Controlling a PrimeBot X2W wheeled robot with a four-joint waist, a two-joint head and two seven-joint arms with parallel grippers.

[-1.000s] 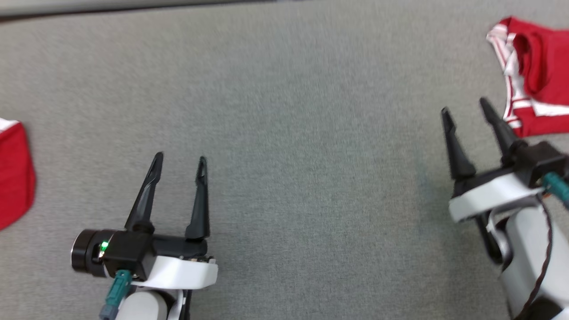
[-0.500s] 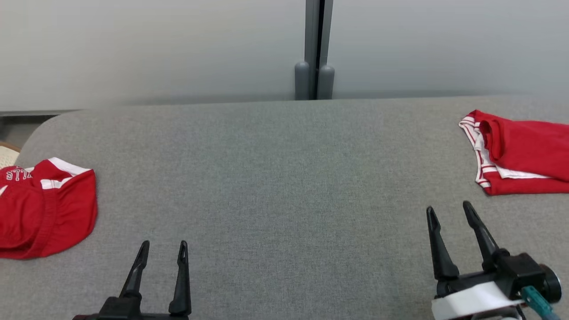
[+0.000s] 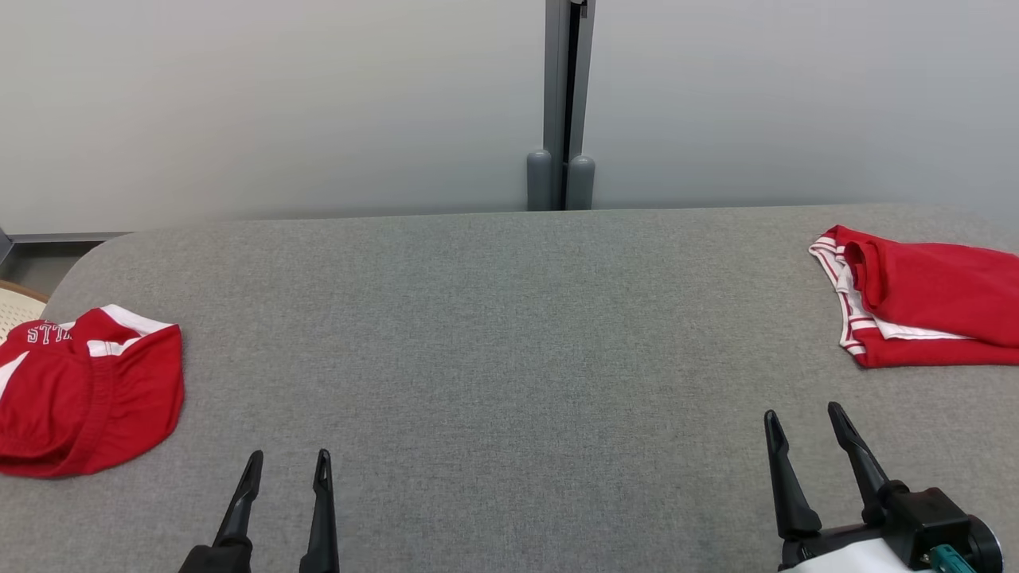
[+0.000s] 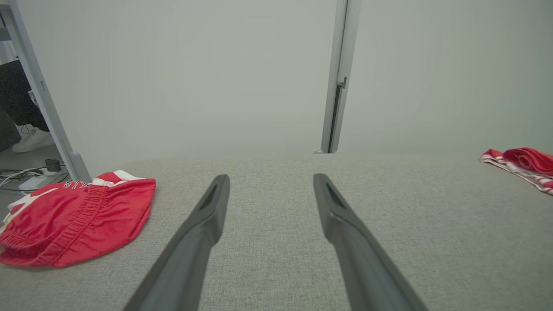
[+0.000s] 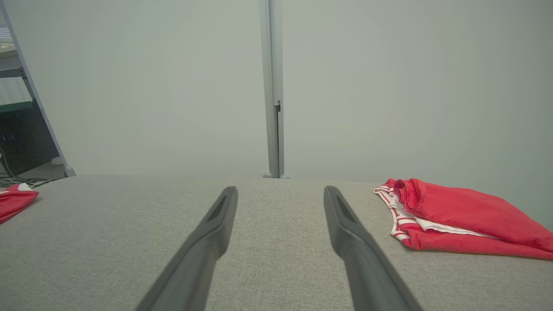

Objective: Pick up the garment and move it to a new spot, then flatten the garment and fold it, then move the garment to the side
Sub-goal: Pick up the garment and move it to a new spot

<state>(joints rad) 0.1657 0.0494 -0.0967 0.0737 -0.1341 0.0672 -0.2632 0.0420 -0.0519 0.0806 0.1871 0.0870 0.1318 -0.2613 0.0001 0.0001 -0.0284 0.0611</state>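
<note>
Two red garments lie on the grey table (image 3: 509, 334). At the left edge sits a crumpled red garment with white trim and lettering (image 3: 87, 390) (image 4: 77, 214). At the right edge rests a folded red garment with white stripes (image 3: 923, 318) (image 5: 458, 216). My left gripper (image 3: 288, 458) (image 4: 271, 178) hovers low at the near left, open and empty, to the right of the crumpled piece. My right gripper (image 3: 802, 412) (image 5: 281, 190) stands open and empty at the near right, just short of the folded piece and a little to its left.
A pale wall with a grey vertical post (image 3: 561, 103) runs behind the table's far edge. The table's far left corner is rounded (image 3: 87, 255). In the left wrist view, cables and a person's foot (image 4: 30, 140) show on the floor beyond the left edge.
The head camera has tilted up, so the far edge, the wall and more of both garments now show. Both grippers stay open; the garments lie as they did.
</note>
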